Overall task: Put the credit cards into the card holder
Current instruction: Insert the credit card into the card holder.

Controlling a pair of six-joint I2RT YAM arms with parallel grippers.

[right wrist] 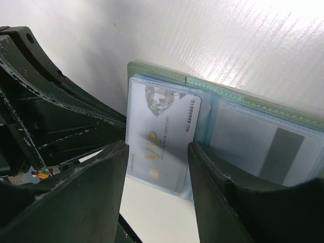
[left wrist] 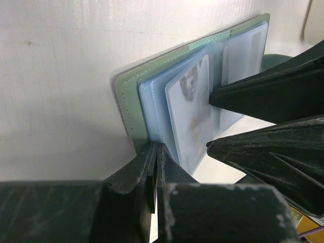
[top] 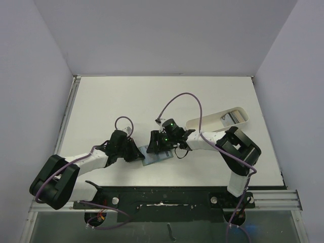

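Note:
The card holder (top: 154, 156) lies open on the table, grey-green outside (left wrist: 129, 101) with pale blue sleeves inside. My left gripper (left wrist: 156, 149) is shut on its left edge. A pale credit card (right wrist: 162, 126) with gold "VIP" lettering sits in a clear sleeve. My right gripper (right wrist: 156, 152) is open and straddles that card's lower end, its fingertips (left wrist: 215, 98) right at the card's edge. I cannot tell whether they press on it. Another sleeve holds a card with a dark stripe (right wrist: 273, 152).
A long white oval tray (top: 202, 123) stands at the right behind the right arm, with a pale flat item (top: 232, 118) at its far end. The two grippers (top: 137, 153) (top: 154, 144) sit close together over the holder. Purple cables loop above both wrists.

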